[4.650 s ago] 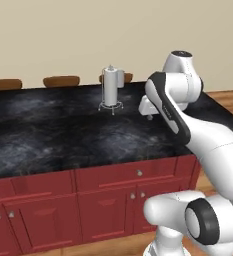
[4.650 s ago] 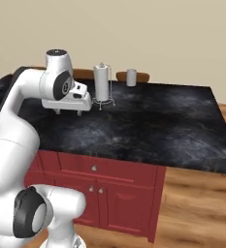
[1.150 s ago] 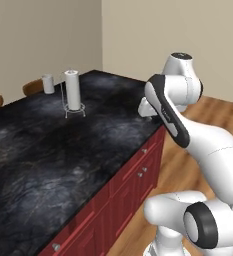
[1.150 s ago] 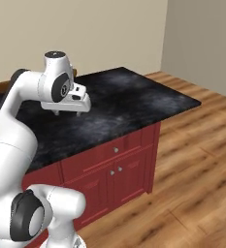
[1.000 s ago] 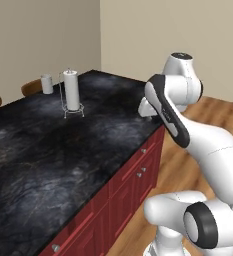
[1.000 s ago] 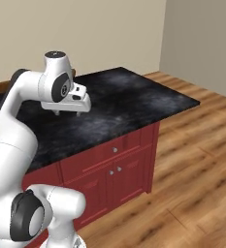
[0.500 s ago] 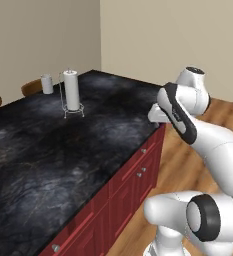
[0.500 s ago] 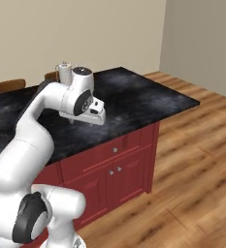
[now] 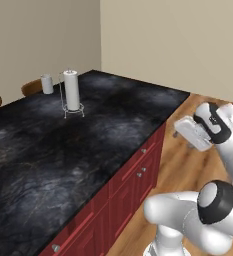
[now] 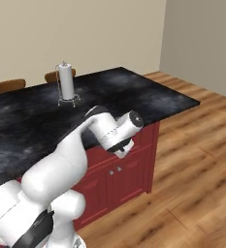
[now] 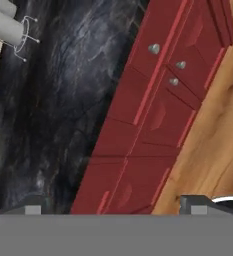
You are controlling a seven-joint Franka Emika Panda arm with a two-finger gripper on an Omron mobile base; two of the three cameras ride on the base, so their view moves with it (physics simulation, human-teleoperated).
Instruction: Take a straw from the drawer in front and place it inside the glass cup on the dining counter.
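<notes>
One glass cup [image 9: 47, 83], one towel roll [image 9: 71, 90], two chairs [image 9: 32, 87]

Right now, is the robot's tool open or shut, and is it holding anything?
Tool: open and holding nothing; its two tips stand wide apart, facing the red drawer fronts.

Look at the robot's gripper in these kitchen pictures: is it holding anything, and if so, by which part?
Nothing is held. In the hand view the gripper has its two fingertips wide apart with the dark countertop, the red cabinet front and the wooden floor beyond them; the drawer is shut.
</notes>
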